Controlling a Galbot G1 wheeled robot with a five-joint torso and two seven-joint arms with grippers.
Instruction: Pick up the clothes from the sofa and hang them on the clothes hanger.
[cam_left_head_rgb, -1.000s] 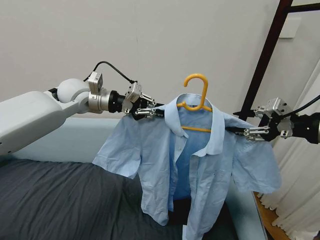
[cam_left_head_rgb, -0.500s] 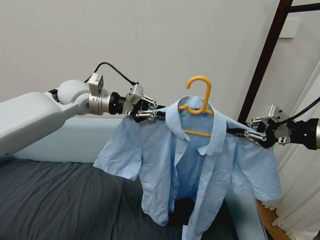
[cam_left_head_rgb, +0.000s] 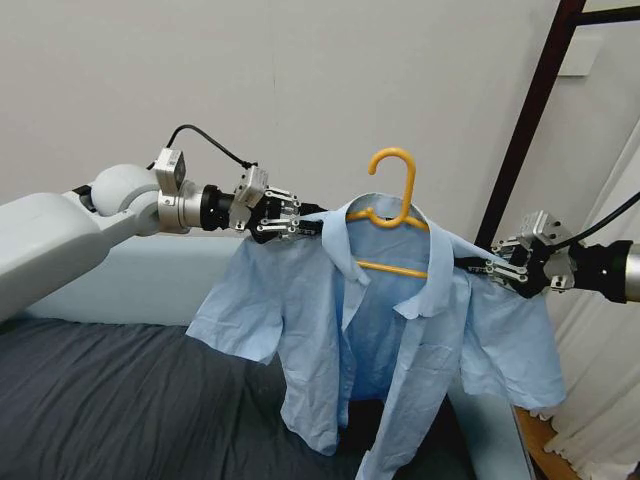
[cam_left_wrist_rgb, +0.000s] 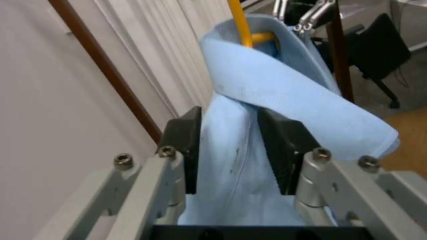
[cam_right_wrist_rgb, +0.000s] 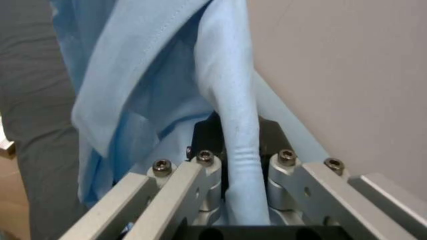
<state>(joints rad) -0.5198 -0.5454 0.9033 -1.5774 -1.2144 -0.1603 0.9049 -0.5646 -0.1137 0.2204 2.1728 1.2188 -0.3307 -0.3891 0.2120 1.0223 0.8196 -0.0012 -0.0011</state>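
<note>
Sofa (cam_left_head_rgb: 120, 400): dark seat, pale back, low in head view. Lt-blue shirt (cam_left_head_rgb: 300, 330) held up over it, spread betw. both arms, front open, tails hanging clear of the seat. Yellow hanger (cam_left_head_rgb: 409, 180) sits inside the collar, hook up. L hand (cam_left_head_rgb: 300, 225) opening on one shoulder of shirt. R hand (cam_left_head_rgb: 490, 268) clamped on the other shoulder, near dark rack post (cam_left_head_rgb: 525, 130).

The head camera looks forward and slightly down, mid-range, on the light-blue short-sleeved shirt (cam_left_head_rgb: 400, 330), yellow plastic hanger (cam_left_head_rgb: 395, 215) at twelve o'clock, dark brown rack post (cam_left_head_rgb: 525, 120) at two. Wrist cameras sight along the left gripper (cam_left_wrist_rgb: 230, 150) and right gripper (cam_right_wrist_rgb: 237, 145), tight against the cloth; the left one also catches hanger and post.
</note>
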